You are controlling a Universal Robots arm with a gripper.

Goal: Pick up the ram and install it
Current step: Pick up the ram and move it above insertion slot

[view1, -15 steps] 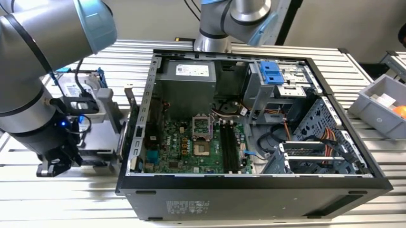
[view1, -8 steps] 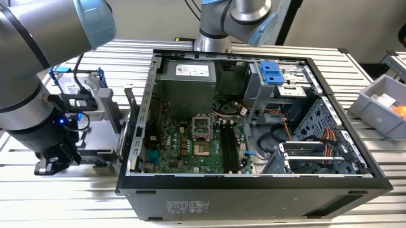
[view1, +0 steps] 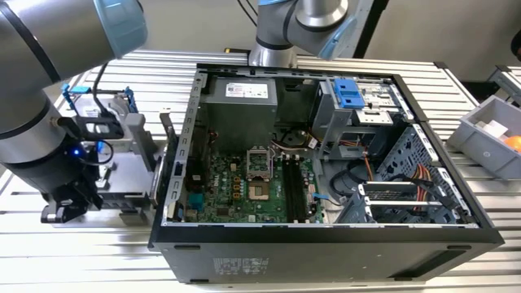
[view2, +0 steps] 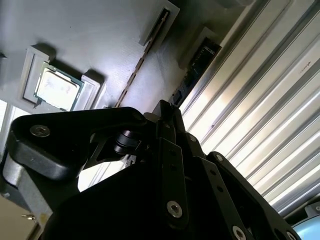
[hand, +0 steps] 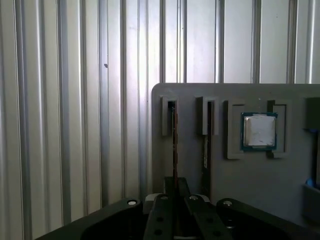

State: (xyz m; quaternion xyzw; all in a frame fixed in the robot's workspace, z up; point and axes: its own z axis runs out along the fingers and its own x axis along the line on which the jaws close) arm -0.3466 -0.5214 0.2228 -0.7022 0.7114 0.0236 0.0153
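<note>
Two thin boards stand on edge in slots of a grey holder [hand: 190,92] on the slatted counter [hand: 75,100]. The ram [hand: 174,140] is the one nearest the holder's edge. It runs straight in between the tips of the claw [hand: 175,187], which are pressed together on its near end; the contact itself is hidden by the claw's black body. The other stick [hand: 206,145] sits just beside the ram, its near part behind the claw. A square chip [hand: 259,131] lies in a pocket beyond that.

In the second wrist view the ram [view2: 142,62] is a mere sliver whose end vanishes behind the claw [view2: 167,117].

In the exterior view the arm [view1: 49,122] covers much of the holder, which sits beside the open case [view1: 326,244]. A bin [view1: 488,131] is cut off at the exterior view's right edge.
</note>
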